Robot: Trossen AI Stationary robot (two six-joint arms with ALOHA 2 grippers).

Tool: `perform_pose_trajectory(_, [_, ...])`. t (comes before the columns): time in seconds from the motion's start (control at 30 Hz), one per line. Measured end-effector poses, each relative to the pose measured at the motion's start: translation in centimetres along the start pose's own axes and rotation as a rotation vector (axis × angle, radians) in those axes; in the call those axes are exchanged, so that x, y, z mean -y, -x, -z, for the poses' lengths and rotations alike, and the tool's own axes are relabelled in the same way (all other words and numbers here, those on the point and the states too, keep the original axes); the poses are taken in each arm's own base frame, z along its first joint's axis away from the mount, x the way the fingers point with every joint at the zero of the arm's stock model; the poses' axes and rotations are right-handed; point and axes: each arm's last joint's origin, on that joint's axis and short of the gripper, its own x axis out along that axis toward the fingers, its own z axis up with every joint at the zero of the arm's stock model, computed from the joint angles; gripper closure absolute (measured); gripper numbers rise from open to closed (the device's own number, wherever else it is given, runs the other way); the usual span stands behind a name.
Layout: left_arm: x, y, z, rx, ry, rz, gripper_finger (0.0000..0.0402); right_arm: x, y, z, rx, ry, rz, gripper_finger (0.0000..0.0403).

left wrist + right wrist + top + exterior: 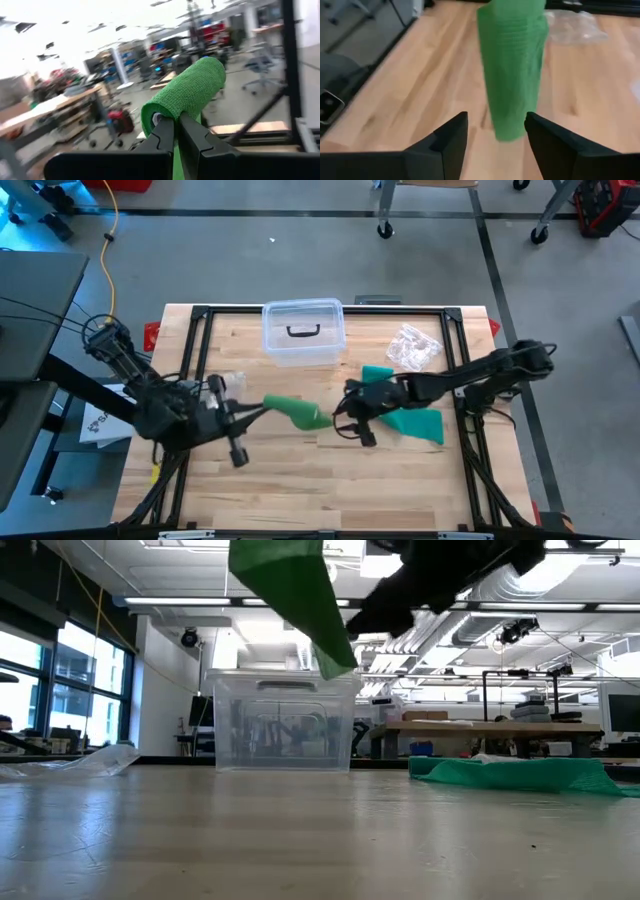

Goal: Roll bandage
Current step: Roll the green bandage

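The bandage hangs mid-air over the bench, soft, light and stretchy. Left gripper fingers pinch the roll's core; right gripper fingers stand open astride the loose tail, probably not touching, best retaken near its free end.

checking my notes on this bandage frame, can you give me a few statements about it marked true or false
1. The left gripper is shut on the green bandage roll. True.
2. The right gripper is clamped tight on the loose bandage strip. False: its fingers stand apart on either side of the strip's hanging end.
3. The clear plastic box sits at the far side of the table. True.
4. The box holds a green bandage. False: nothing green shows inside it; a second piece of green cloth lies on the table by the right arm.
5. The strip hangs above the table. True: the low view shows it in the air.
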Motion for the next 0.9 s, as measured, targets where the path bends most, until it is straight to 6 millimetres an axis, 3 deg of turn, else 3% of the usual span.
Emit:
perform_pose_trajectory(0.23, [0.3,1.6,-1.7,0.049,-0.036,0.081,0.0401,1.7,-3.9,0.8,0.143,0.020,-0.194,0.0206])
perform_pose_trajectory(0.37, [0.1,1.6,-2.1,0.054,-0.031,0.079,0.0401,1.8,-5.1,0.5,0.291,0.024,-0.372,0.0206])
perform_pose_trajectory(0.5, [-0.1,1.4,-2.3,0.055,-0.030,0.064,0.0401,1.8,-6.1,0.1,0.386,0.004,-0.427,0.0206])
perform_pose_trajectory(0.63, [-0.7,0.7,-2.6,0.051,-0.025,0.028,0.0401,2.1,-7.6,-1.0,0.359,-0.026,-0.485,0.0206])
perform_pose_trajectory(0.77, [-1.5,-0.2,-2.9,0.017,-0.033,-0.057,0.0401,1.8,-8.8,-2.6,0.343,0.030,-0.732,0.0206])
perform_pose_trajectory(0.9, [-2.8,-1.1,-3.0,-0.079,-0.072,-0.219,0.0401,0.8,-8.7,-4.5,0.342,0.050,-0.910,0.0206])
